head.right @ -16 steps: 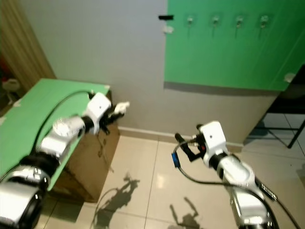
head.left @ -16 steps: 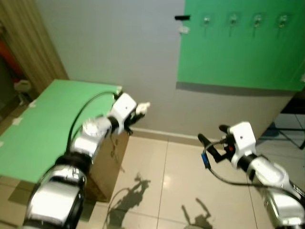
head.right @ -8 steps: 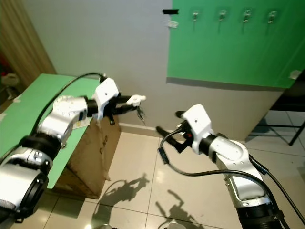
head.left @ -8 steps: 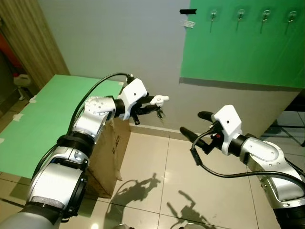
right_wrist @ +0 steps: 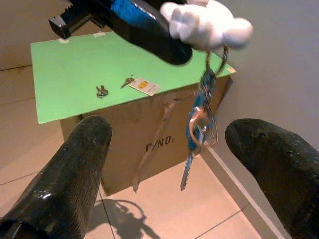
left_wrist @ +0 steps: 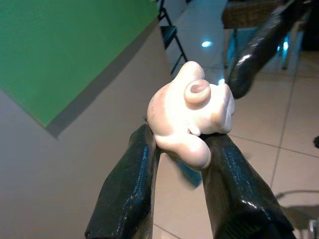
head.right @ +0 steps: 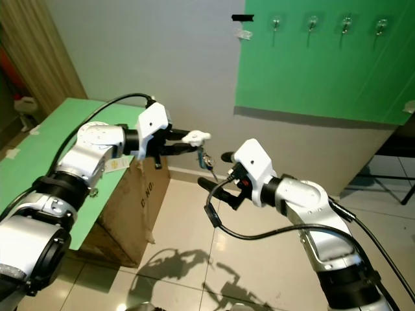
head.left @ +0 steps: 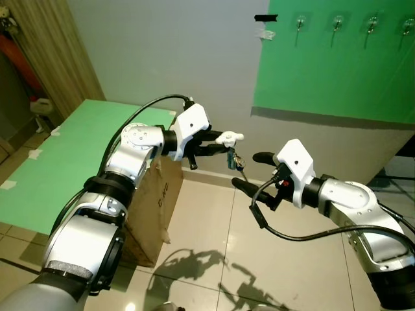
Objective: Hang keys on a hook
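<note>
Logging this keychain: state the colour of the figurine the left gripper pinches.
Creamy white; the figurine in the left gripper shows best in the left wrist view.

My left gripper (head.left: 220, 144) reaches out past the green-topped cardboard box (head.left: 71, 162) on my left, holding the white figurine keyring with dangling keys (right_wrist: 199, 117). My right gripper (head.left: 249, 173) sits just beside and below them. The four wall hooks (head.left: 350, 24) hang high ahead, to my right.

The left gripper (left_wrist: 182, 149) has its two black fingers (left_wrist: 132, 189) pinched on a white blobby keychain figure (left_wrist: 191, 112), sticking out past the tips. Just beyond it is another black finger (left_wrist: 259, 50), then tiled floor (left_wrist: 279, 124) and a green panel (left_wrist: 65, 45) on a grey wall.
</note>
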### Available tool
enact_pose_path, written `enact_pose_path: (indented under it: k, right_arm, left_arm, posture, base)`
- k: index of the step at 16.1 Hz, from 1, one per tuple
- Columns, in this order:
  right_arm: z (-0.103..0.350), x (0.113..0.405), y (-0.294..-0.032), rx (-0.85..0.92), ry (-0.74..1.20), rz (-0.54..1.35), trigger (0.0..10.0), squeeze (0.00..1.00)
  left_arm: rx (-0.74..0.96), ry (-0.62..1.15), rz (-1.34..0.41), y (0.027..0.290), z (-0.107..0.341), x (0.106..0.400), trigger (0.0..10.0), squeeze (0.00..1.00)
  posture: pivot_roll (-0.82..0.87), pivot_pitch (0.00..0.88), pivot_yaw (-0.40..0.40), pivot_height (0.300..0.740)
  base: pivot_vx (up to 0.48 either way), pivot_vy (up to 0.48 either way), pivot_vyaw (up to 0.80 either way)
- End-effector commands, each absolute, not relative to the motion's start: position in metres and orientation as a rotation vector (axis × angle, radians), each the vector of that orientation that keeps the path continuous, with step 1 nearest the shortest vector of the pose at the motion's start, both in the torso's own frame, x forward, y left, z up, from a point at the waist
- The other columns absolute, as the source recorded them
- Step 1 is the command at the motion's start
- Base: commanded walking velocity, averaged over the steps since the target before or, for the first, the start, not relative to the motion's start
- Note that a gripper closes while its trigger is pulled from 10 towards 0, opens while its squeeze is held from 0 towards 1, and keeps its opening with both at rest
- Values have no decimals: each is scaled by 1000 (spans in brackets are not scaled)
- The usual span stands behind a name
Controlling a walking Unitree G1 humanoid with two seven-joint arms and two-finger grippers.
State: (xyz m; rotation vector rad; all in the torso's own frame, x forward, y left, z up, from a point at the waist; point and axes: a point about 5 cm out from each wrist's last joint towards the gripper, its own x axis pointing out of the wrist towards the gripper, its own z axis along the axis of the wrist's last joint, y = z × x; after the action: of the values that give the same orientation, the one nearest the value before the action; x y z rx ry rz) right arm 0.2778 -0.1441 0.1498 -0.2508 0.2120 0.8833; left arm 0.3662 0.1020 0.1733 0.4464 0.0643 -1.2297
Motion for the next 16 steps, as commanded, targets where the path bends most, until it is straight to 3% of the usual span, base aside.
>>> enact_pose_path:
  k: [1,16]
  right_arm:
    - [152,281,-144,-257,206,888,10000,0]
    - [164,299,-138,-252,133,847,10000,0]
  left_arm:
    - [468,31,-1268,97,186,367,10000,0]
    - [386,-38,-1410,86,215,364,10000,0]
  posture:
    - [-197,0,44,740]
    - [-198,0,59,740]
  base:
    - [0,0,0]
    - [0,0,0]
